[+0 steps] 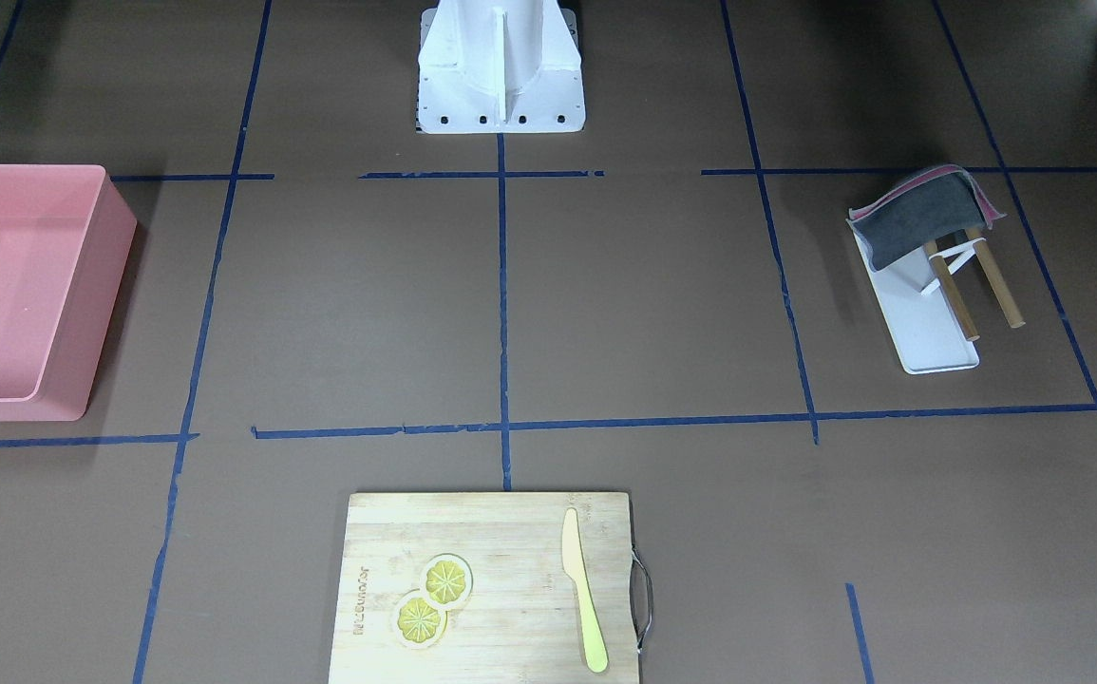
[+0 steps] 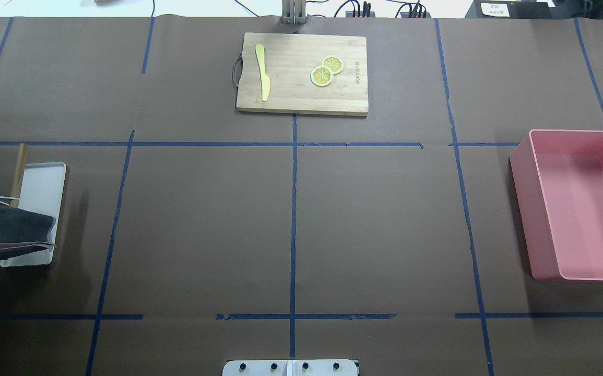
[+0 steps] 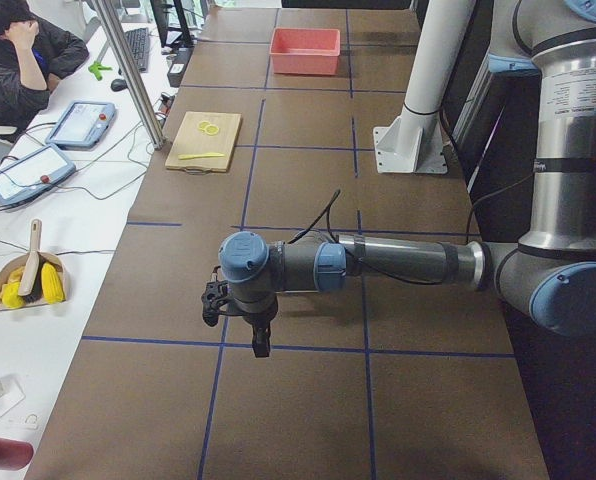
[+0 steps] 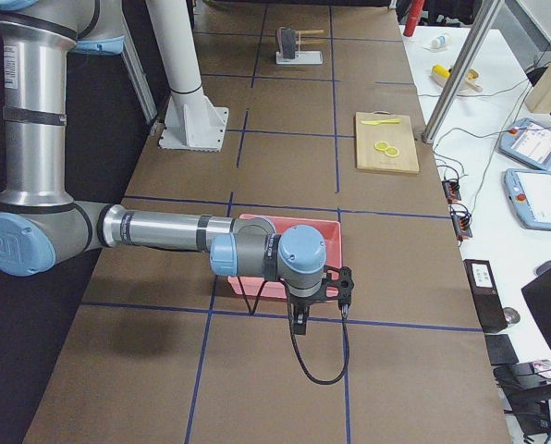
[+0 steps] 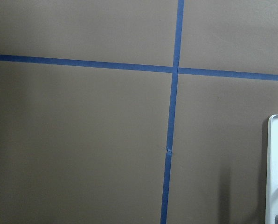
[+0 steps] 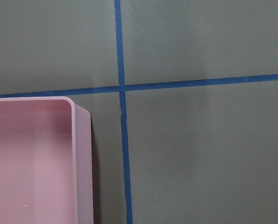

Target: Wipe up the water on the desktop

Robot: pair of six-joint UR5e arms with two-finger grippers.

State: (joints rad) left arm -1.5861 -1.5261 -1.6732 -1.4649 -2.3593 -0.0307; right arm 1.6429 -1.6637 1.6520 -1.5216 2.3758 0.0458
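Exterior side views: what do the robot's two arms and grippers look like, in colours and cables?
Both the left arm and the right arm are silver-grey tubes with light-blue joint caps. The left gripper and the right gripper are small and black. A black cable hangs in a loop below the right one; another runs along the left forearm.

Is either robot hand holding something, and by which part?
Nothing seems held: left gripper and right gripper hang bare over the desktop; the grey cloth drapes its rack.
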